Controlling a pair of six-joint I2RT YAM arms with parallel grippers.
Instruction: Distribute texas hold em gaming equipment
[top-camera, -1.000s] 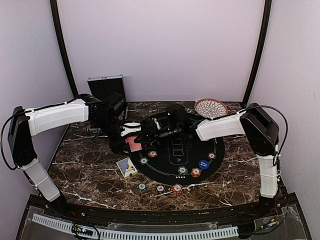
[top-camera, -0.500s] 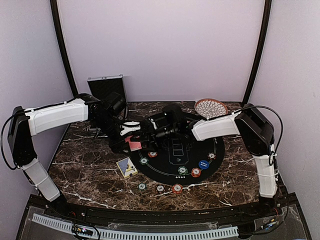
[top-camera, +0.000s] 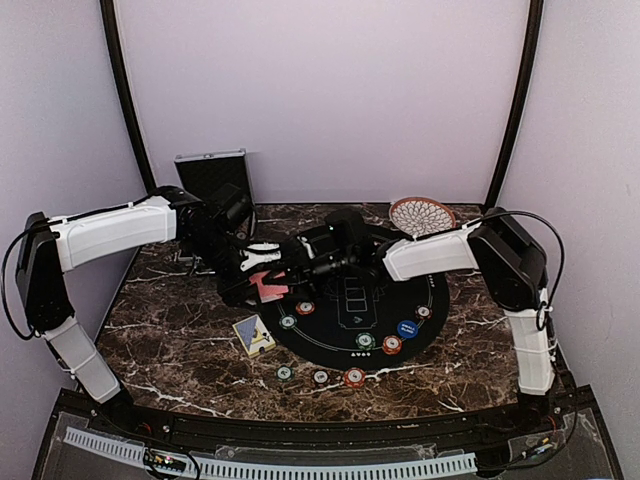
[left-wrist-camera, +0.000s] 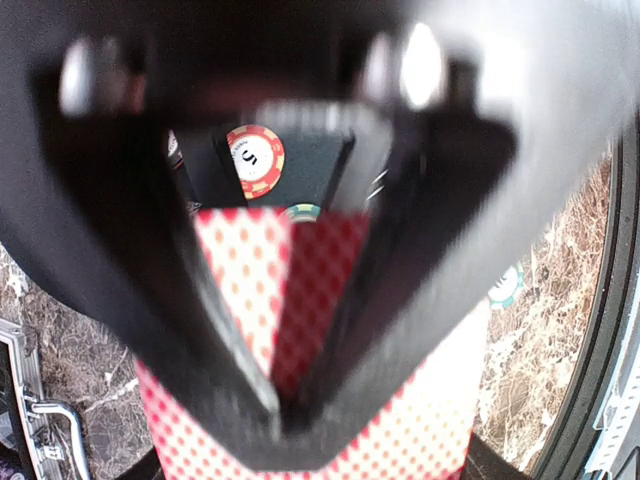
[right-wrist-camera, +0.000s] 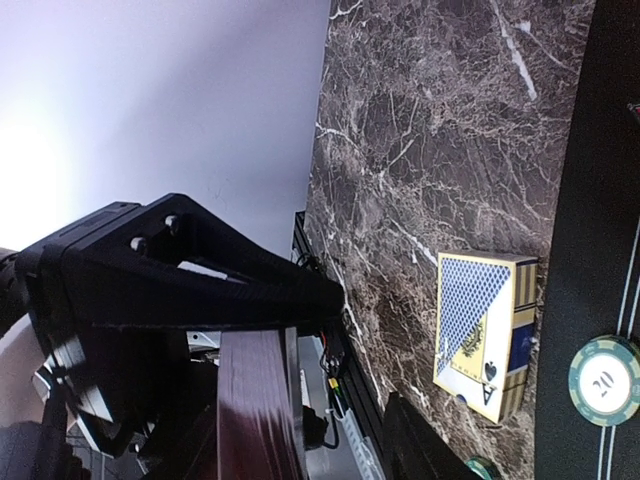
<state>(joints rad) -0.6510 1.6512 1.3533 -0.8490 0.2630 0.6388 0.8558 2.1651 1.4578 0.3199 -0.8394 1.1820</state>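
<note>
Closest to me, along the near edge of the dark marble counter (top-camera: 170, 340), a small round green poker chip (top-camera: 284, 373), a white chip (top-camera: 320, 377) and an orange chip (top-camera: 354, 377) lie in a loose row. Just behind them to the left, a blue-backed card box (top-camera: 254, 335) lies flat beside the round black felt mat (top-camera: 440, 300). More chips rest on the near part of the mat, among them a blue chip (top-camera: 407, 329). At the mat's left rim the left tool (left-wrist-camera: 285, 410) is clenched on a stack of red-backed playing cards (left-wrist-camera: 240, 270). The right tool (top-camera: 290, 270) sits just beside those cards, and I cannot tell whether it grips them. Farther back on the right is a round woven patterned dish (top-camera: 421, 215). At the far left a silver metal case with black lining (top-camera: 212, 175) stands open. Pale lilac walls close the space in.
</note>
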